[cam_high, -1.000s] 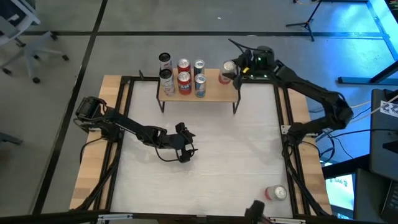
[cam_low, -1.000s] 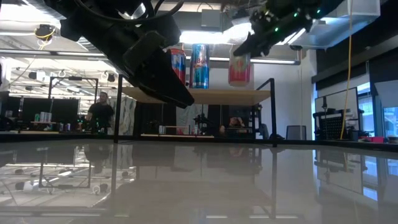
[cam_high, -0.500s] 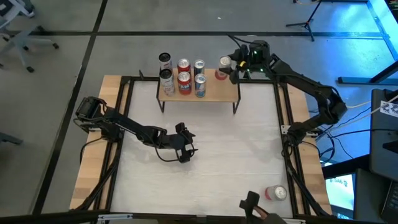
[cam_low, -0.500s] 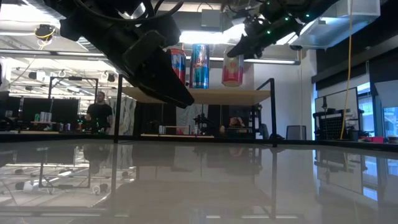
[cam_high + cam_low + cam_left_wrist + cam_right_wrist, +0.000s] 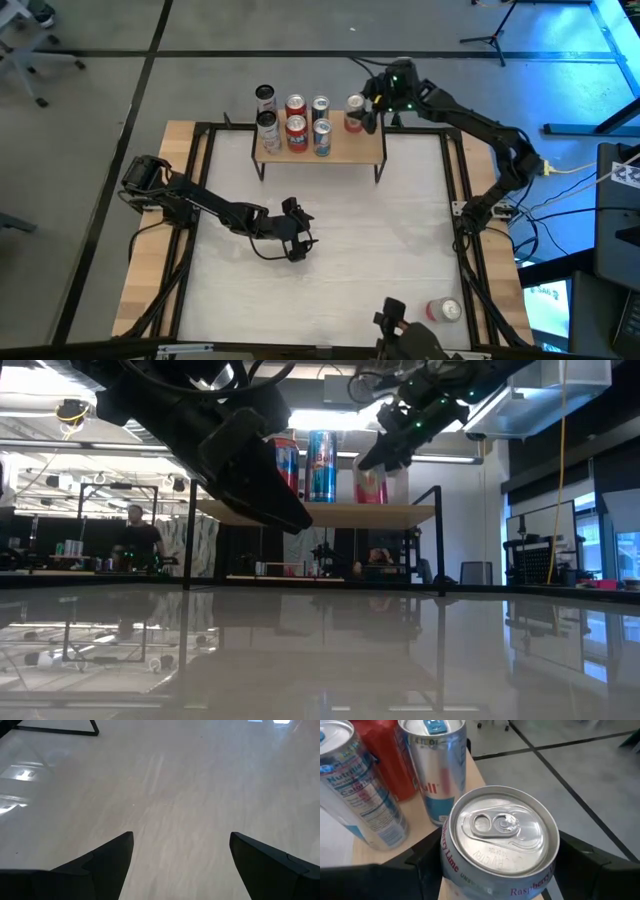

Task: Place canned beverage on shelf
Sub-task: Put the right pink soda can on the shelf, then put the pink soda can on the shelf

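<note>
Right wrist view shows the right end effector (image 5: 495, 870) clamped around a raspberry can (image 5: 499, 840) at the shelf (image 5: 340, 148) top's far right corner, upper centre of the high view; released off the board's edge, or nudged into the neighbouring silver-blue can (image 5: 437, 767), something topples. Whether its base touches the wood is hidden. The left end effector (image 5: 180, 855) hangs open, empty, mid-table (image 5: 380, 230).

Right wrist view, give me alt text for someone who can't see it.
The right hand grips a pink raspberry can, seen from above, at the edge of the wooden shelf. Beside it stand a silver-blue can, a red can and another silver can.
</note>
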Robot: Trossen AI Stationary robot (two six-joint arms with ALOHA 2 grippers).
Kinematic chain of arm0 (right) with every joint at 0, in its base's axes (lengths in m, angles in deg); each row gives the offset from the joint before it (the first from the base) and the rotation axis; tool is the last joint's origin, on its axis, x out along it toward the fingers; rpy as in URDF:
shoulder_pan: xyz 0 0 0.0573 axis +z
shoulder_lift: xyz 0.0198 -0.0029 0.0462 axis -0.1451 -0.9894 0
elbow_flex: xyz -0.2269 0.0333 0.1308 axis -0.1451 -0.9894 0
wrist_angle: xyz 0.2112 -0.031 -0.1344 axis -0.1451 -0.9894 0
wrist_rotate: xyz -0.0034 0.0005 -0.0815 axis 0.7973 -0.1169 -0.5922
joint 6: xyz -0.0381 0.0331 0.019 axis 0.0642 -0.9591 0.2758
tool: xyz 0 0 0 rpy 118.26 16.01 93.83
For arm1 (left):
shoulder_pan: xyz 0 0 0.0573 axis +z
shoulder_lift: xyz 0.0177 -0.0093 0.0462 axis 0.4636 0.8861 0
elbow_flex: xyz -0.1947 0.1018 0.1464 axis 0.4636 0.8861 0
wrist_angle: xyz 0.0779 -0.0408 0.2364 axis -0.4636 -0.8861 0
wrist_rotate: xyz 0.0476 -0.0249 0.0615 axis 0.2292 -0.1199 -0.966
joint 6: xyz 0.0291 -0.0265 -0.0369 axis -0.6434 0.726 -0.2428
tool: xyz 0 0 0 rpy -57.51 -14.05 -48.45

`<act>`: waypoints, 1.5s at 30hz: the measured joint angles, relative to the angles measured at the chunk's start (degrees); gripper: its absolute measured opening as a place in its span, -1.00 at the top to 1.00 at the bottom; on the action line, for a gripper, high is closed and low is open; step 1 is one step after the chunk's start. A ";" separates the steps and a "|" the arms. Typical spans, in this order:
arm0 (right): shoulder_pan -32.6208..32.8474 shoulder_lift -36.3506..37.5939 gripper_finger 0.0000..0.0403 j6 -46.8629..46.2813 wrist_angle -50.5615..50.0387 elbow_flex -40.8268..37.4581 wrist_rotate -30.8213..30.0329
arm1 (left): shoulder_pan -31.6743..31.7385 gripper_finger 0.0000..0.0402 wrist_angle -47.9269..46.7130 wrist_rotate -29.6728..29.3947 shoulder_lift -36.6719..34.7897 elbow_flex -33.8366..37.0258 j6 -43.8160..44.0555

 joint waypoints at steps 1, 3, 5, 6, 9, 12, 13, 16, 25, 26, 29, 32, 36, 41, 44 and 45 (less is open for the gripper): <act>0.00 -0.21 -0.40 0.11 0.11 0.00 0.17 | 0.00 -0.60 0.00 0.00 0.00 0.00 0.35; 0.02 -0.74 -0.40 0.38 0.12 0.02 0.27 | 0.00 -0.60 -0.01 0.00 0.00 0.00 0.93; 0.04 -0.93 -0.40 0.85 0.22 0.02 0.28 | 0.00 -0.60 -0.01 0.00 0.00 0.00 0.96; 0.06 -0.90 -0.40 1.32 -0.10 0.02 0.27 | 0.00 -0.60 0.00 0.00 0.00 0.00 0.98; 0.11 -0.89 -0.53 2.32 -0.51 0.04 0.28 | 0.00 -0.60 -0.01 0.00 0.00 0.00 1.00; 0.11 -0.82 -0.75 2.37 -1.20 0.04 0.08 | 0.00 -0.60 -0.01 0.00 0.00 0.02 1.00; 0.13 -0.82 -0.81 2.57 -1.17 0.04 -0.43 | 0.00 -0.60 0.00 0.00 0.00 0.02 0.98; 0.17 0.35 -0.94 3.32 -1.74 0.05 -1.45 | 0.00 -0.60 -0.01 0.00 0.00 0.02 0.99; 3.55 8.66 -0.84 2.74 -22.69 8.74 -2.37 | -0.12 -0.60 -0.01 0.21 0.00 0.02 1.01; 4.78 9.73 -0.84 1.83 -25.73 9.73 -2.36 | -0.27 -0.60 0.01 0.42 0.00 0.02 1.02; 9.60 13.17 -0.83 -0.68 -34.71 10.85 -2.33 | -0.84 -0.60 0.45 0.53 0.00 0.04 1.00; 15.61 16.40 -0.83 -3.07 -40.77 10.25 -2.36 | -1.46 -0.60 2.87 0.58 0.00 0.04 0.98; 24.29 20.16 -0.83 -9.43 -45.79 7.53 -3.45 | -2.54 -0.60 6.58 0.57 0.00 0.04 1.22; 36.87 24.53 -0.83 -17.21 -47.88 1.30 -10.62 | -5.56 -0.60 10.99 0.43 0.34 0.04 3.85; 45.22 26.76 -0.83 -22.95 -47.65 -2.42 -15.23 | -7.80 -0.60 14.65 0.05 1.31 0.04 5.35; 47.93 27.29 -0.83 -25.12 -47.55 -3.36 -16.45 | -8.52 -0.60 15.84 0.07 1.47 0.04 5.74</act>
